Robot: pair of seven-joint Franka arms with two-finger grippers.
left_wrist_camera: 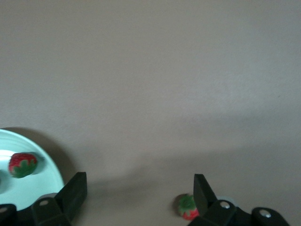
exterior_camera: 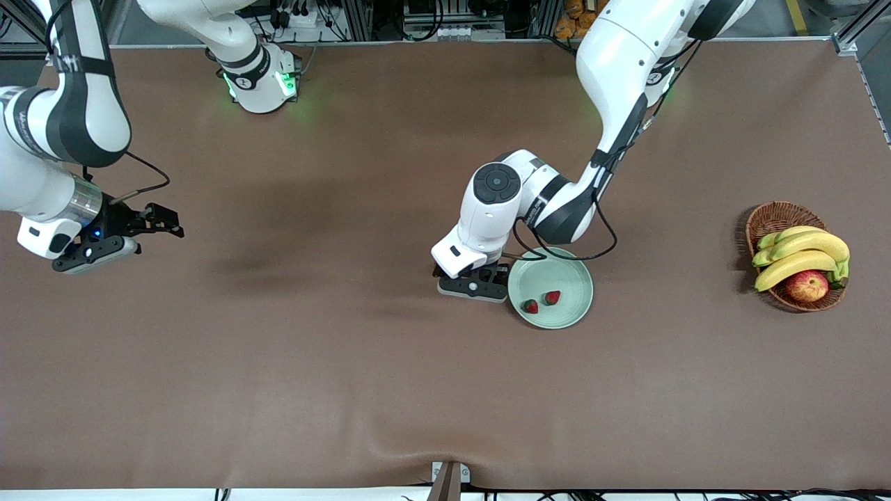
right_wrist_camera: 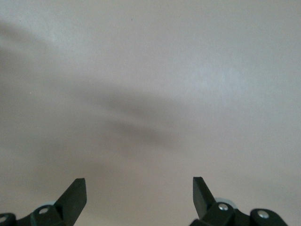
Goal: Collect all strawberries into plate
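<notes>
With two strawberries (exterior_camera: 541, 302) already on the plate (exterior_camera: 567, 268), the left tool (left_wrist_camera: 136, 200), fingers apart, hovers beside its rim over the last strawberry (left_wrist_camera: 187, 207) on the surface (exterior_camera: 348, 362), seemingly needing to descend and close, while the right tool (right_wrist_camera: 138, 197) moves away, also spread.

Three strawberries in all: two (exterior_camera: 531, 306) (exterior_camera: 553, 297) lie in the one mint-green plate (exterior_camera: 574, 275), and a third (left_wrist_camera: 187, 207) lies on the brown surface (exterior_camera: 348, 362) just beside the plate. One wicker basket (exterior_camera: 769, 217) holds three bananas (exterior_camera: 800, 254) and one red-yellow apple (exterior_camera: 807, 285). Two end effectors: left (left_wrist_camera: 140, 195), right (right_wrist_camera: 139, 195).
</notes>
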